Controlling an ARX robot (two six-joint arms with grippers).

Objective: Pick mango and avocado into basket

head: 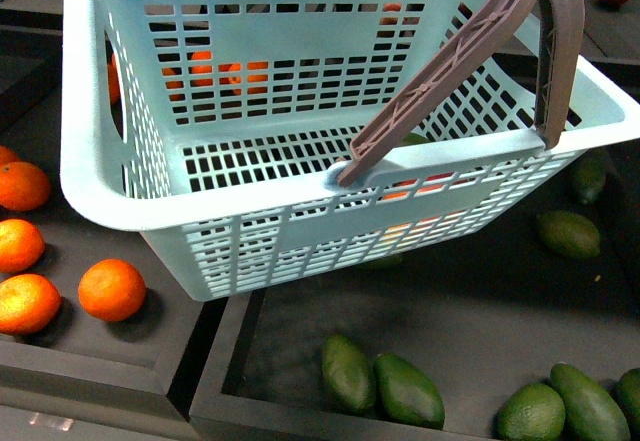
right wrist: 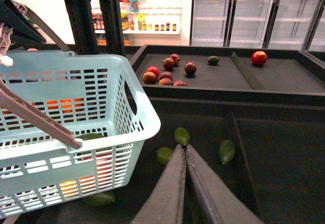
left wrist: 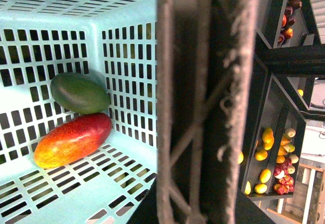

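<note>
The orange-red oval mango (left wrist: 72,139) and dark green oval avocado (left wrist: 79,93) lie touching inside the light teal slotted plastic basket (left wrist: 127,61); both placements appear complete. Right claw (right wrist: 186,150) is clenched, empty; left claw's state cannot be told.

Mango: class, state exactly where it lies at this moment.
In the left wrist view, the mango lies on the basket floor near a corner, touching the avocado beside it.
</note>
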